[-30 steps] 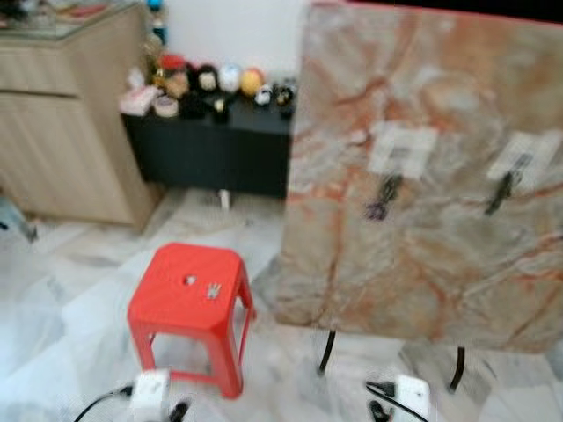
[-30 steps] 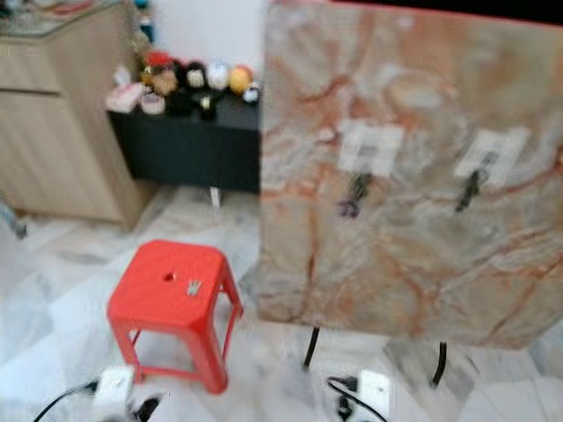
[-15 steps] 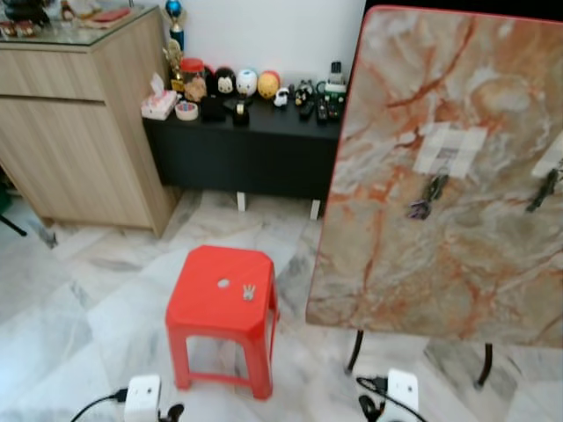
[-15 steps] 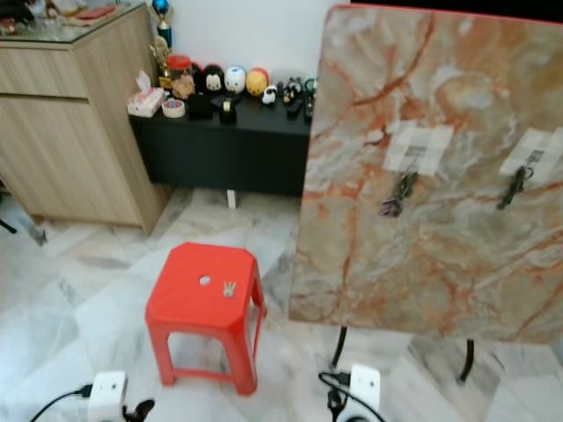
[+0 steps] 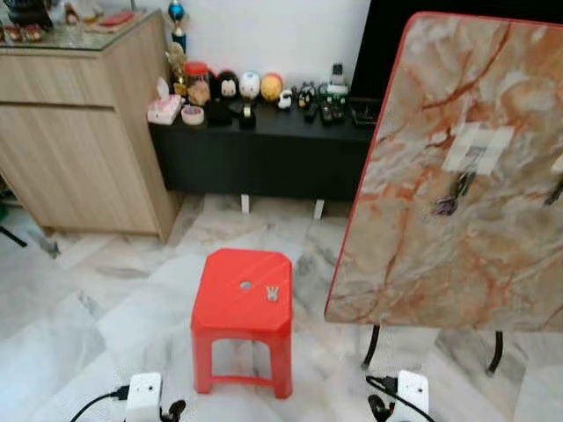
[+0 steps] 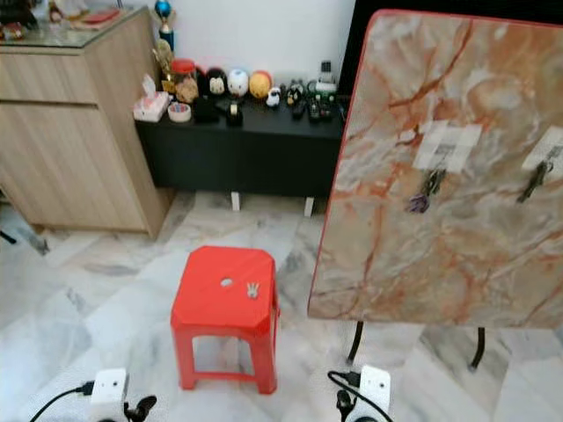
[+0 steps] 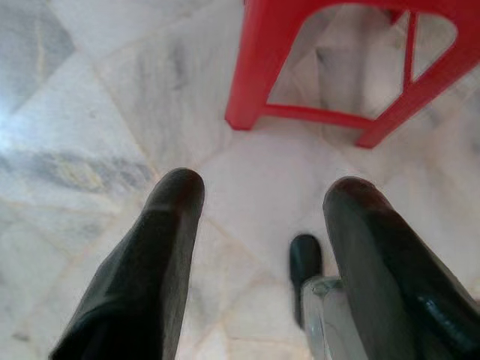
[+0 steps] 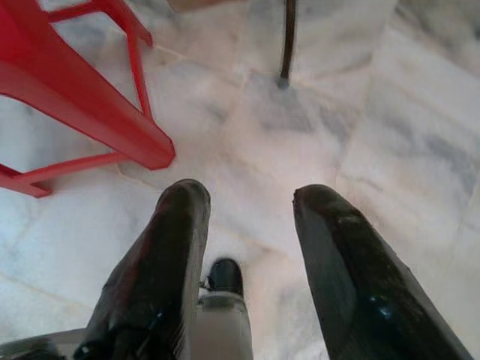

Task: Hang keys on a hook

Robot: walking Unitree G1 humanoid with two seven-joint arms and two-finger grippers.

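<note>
A pale marble floor spreads across the lower frame. At centre stands a red stool, and the keys lie on its seat, just right of a small hole. Filling the right side is an upright marble-patterned board on thin black legs; a hook taped near its middle already carries a bunch of keys, and a second hook sits near the right edge. A wooden cabinet occupies the upper left, a low black bench with figurines the upper centre.

Open floor lies left of and below the stool.

The left gripper and right gripper hang low over the floor, jaws spread and holding nothing.
</note>
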